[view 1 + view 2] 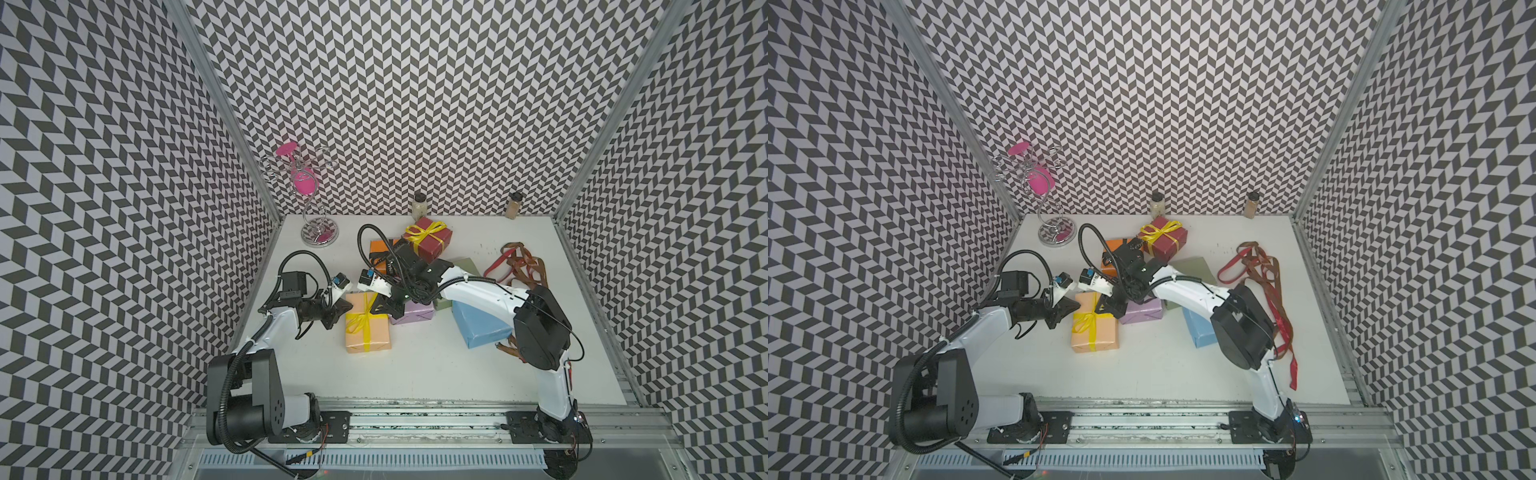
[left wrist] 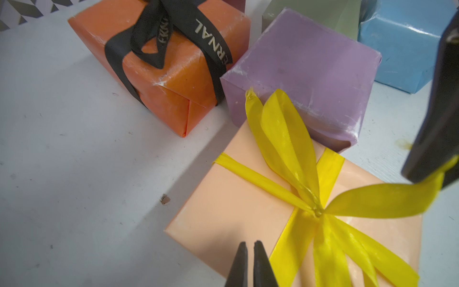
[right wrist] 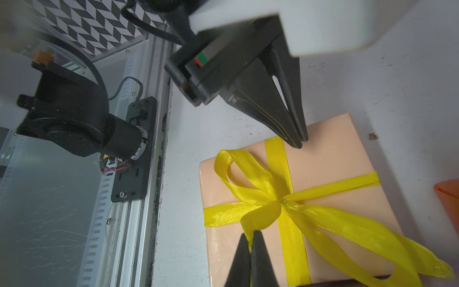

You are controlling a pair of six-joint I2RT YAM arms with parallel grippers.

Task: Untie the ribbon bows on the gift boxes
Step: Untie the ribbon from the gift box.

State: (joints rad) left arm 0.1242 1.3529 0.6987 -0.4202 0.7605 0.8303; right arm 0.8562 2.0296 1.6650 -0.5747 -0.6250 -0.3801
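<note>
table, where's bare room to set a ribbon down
Bare: the front of the table, between the peach box and the front rail; the far patch between the dark red box and the loose ribbons. Crowded: the middle, around the lilac box.

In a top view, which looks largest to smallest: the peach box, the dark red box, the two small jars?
1. Peach box, though nearer the camera.
2. Dark red box.
3. The jar behind it and the other jar look alike: not ranked.
</note>
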